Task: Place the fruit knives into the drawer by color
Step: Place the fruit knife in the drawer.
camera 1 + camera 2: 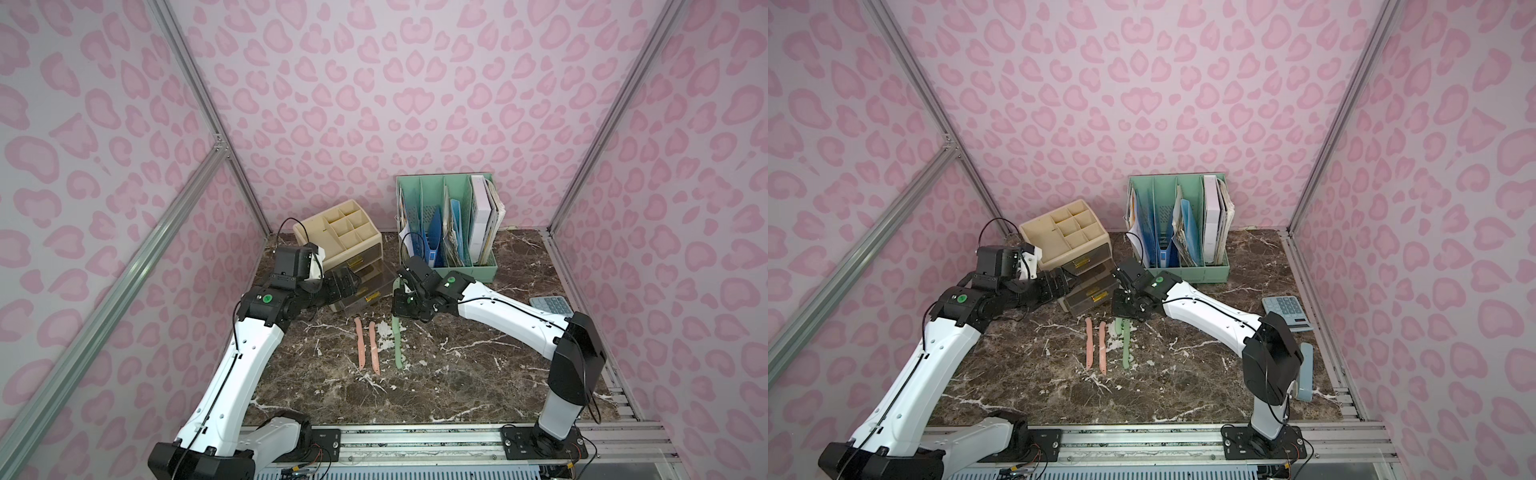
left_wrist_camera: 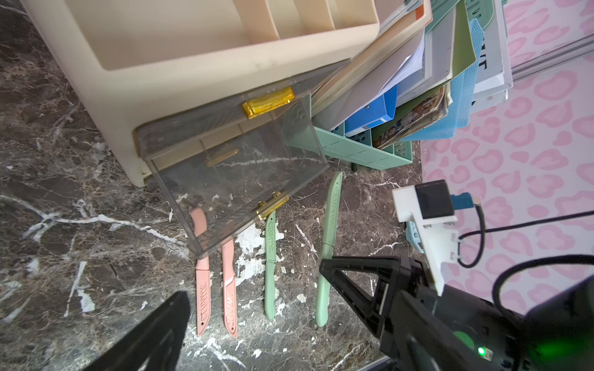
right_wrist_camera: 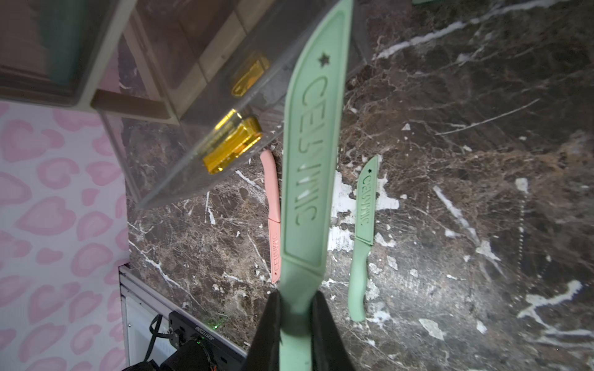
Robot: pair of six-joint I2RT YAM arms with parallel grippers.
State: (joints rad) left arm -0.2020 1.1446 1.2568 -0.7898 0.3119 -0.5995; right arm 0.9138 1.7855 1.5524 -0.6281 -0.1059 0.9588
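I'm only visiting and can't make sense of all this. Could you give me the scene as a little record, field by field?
left gripper: open, empty, by the organizer
right gripper: shut on a green knife, held above the table
drawer: clear, pulled out, no knife seen inside
lying on the table: two pink knives side by side, second green knife next to them
behind: file rack
right side of the table: calculator
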